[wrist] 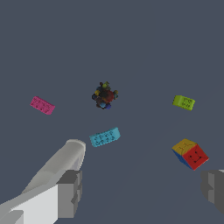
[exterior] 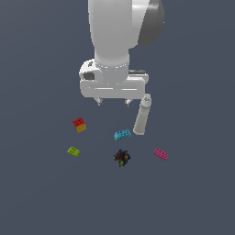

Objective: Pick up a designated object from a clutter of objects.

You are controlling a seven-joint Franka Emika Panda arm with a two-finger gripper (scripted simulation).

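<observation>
The designated object, a small dark knobbly cluster (exterior: pixel 121 157) with red, yellow, green and blue specks, lies on the grey floor; it also shows in the wrist view (wrist: pixel 104 95). My gripper (exterior: pixel 113 102) hangs high above the clutter, open and empty, its fingertips wide apart. In the wrist view, one finger (wrist: pixel 70 194) shows beside the bottle, the other (wrist: pixel 214 189) at the frame's edge. The cluster lies beyond the cyan brick (exterior: pixel 122 134), not under the gripper.
A tall white bottle (exterior: pixel 142 115) stands beside the cyan brick (wrist: pixel 105 137), close to one finger. A red-orange brick (exterior: pixel 79 124), a lime green brick (exterior: pixel 73 151) and a pink brick (exterior: pixel 160 153) lie scattered around the cluster.
</observation>
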